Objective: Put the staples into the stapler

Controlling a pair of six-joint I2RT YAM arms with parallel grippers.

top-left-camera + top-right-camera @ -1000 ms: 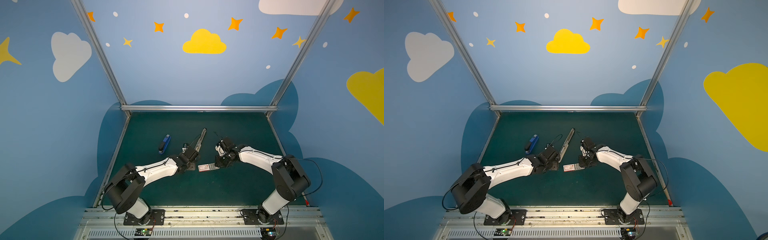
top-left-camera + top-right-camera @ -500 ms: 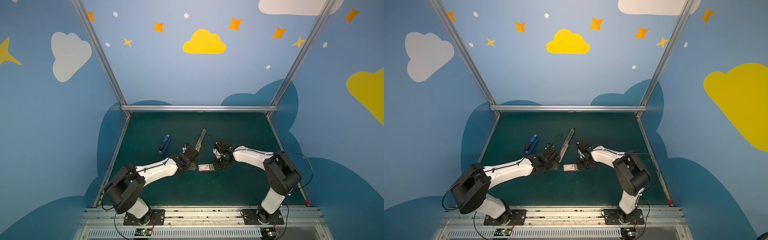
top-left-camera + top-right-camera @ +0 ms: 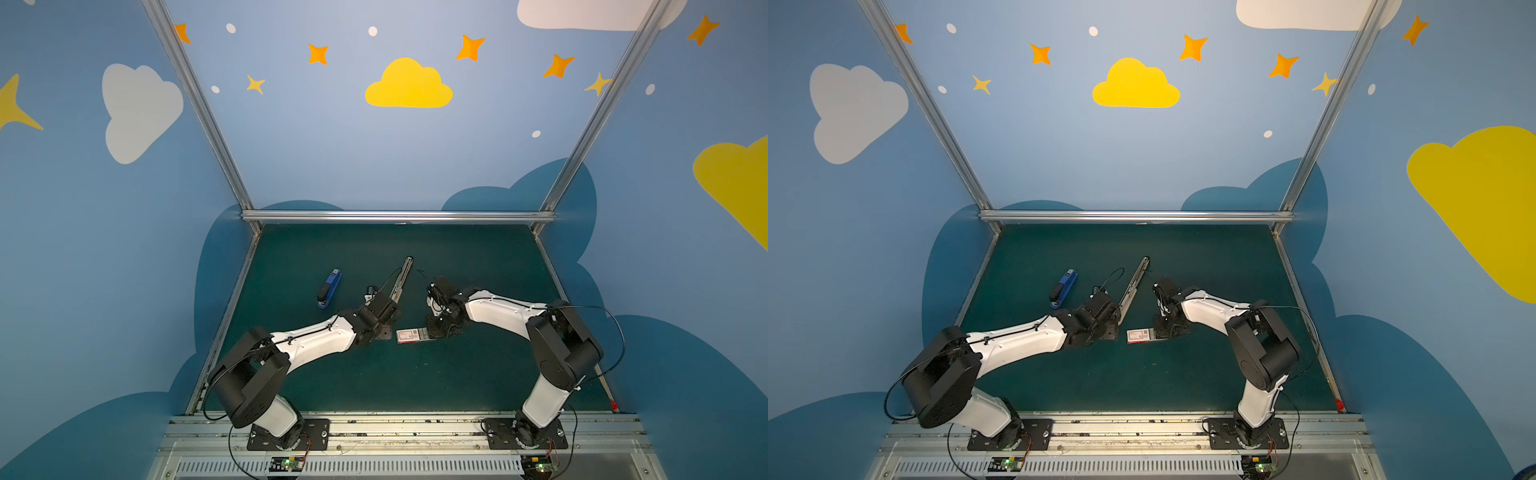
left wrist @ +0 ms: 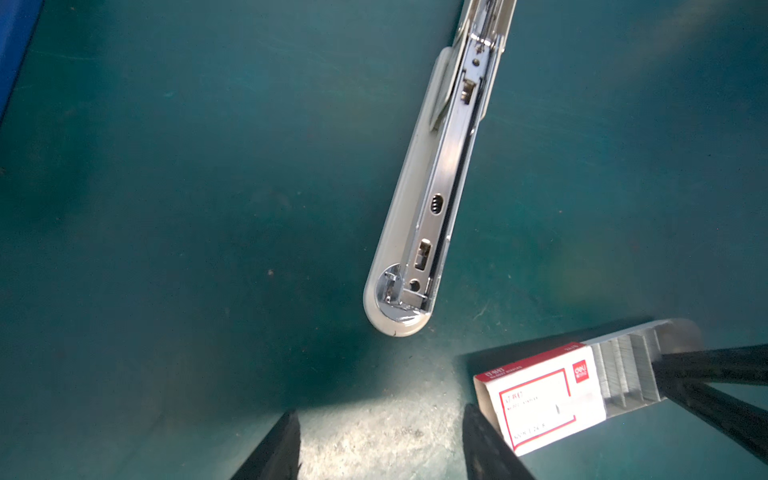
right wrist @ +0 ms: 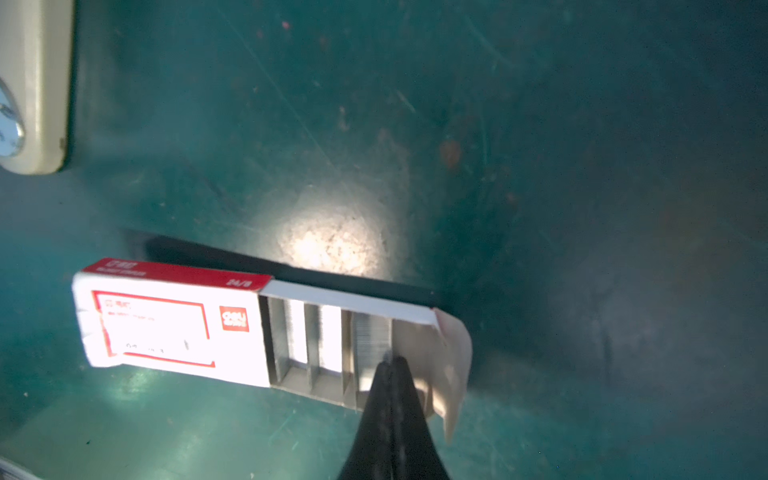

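1. Done so far: the grey stapler (image 3: 402,279) lies hinged open flat about the middle of the green mat (image 3: 374,374), its length running toward the far edge. In the left wrist view I see no strip in its metal channel (image 4: 440,199).
2. Done: the staple box (image 5: 166,328) sits just on the near-edge side of the stapler's head, apart from it. Its beige tray (image 5: 449,353) is slid out and the staples (image 5: 372,336) are exposed.
3. Right gripper (image 5: 388,361): fingers pressed together, tips down at the outermost strip in the tray. I cannot tell whether the strip is actually pinched, and nothing has been lifted.
4. Left gripper (image 4: 380,415): fingers spread with nothing between them, hanging over bare mat between the stapler's head and the box.
5. My read of what is left: lift one strip clear, lay it in the channel, then shut the stapler. Loading itself has not begun.
6. Count:
   - Staplers: two, the open grey one and a closed blue stapler (image 3: 329,288) nearer the left edge.
   - Staple boxes: one.
   - Rows of staples showing in the tray: three. The sleeve hides the rest.
   - Grippers: two.
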